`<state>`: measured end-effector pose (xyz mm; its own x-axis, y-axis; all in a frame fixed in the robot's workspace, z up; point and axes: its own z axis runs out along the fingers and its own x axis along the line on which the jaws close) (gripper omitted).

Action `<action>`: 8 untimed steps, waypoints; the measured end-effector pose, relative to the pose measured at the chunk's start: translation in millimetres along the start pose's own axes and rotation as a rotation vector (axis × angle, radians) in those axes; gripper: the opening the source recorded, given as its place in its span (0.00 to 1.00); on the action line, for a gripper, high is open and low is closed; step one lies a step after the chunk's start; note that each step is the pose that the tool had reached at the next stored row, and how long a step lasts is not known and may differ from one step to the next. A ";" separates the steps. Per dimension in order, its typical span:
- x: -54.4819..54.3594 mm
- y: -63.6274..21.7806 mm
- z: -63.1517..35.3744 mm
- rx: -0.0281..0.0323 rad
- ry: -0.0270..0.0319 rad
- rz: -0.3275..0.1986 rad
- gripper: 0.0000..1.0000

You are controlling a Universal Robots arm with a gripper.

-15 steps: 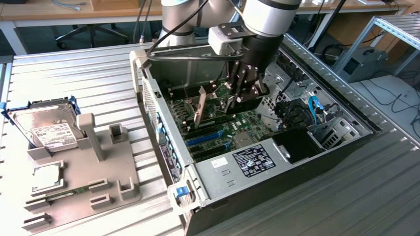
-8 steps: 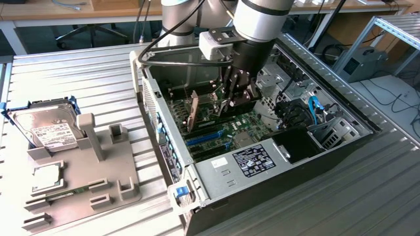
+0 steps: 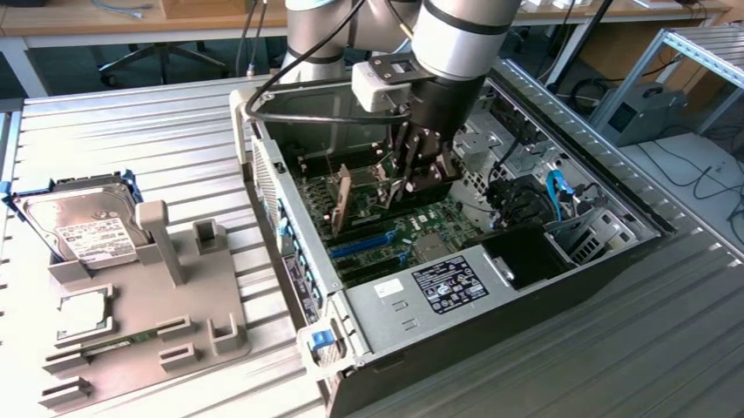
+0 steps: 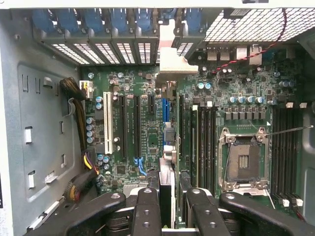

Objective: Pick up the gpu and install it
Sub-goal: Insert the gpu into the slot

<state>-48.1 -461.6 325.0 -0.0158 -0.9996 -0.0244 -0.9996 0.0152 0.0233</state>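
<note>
Gripper (image 3: 409,187) reaches straight down into the open computer case (image 3: 277,218), which lies on its side on the ribbed metal table (image 3: 139,131). Jaws stand roughly half closed, and I have the gpu (image 3: 347,200) pinched between them. In the wrist view my fingers (image 4: 146,211) bear on either face of the gpu (image 4: 168,172), which runs edge-on away from them. The gpu stands upright on its long edge over the motherboard (image 4: 147,132), about in line with the blue slot (image 4: 165,110). Its metal bracket (image 4: 171,63) points toward the case's rear wall, close under the row of blue latches (image 4: 98,22). I cannot tell whether its lower edge is in the slot or just above it. To one side of the gpu, a white slot (image 4: 107,123) and the black slots next to it have nothing in them. To the other side lie the memory slots and the open CPU socket (image 4: 243,160). In the exterior view the labelled power supply (image 3: 448,287) sits near the case's front edge. Outside the case, at the exterior view's left, a hard drive (image 3: 87,231) rests in a grey fixture tray (image 3: 174,331), well apart from me.
</note>
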 end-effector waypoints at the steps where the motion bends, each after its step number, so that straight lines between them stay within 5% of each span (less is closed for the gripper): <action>1: 0.0 0.0 0.3 0.0000 -0.0001 0.000 0.26; 8: 0.0 0.0 1.5 -0.0001 0.0000 0.000 0.26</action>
<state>-48.1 -461.6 323.5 -0.0158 -0.9996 -0.0244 -0.9996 0.0152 0.0234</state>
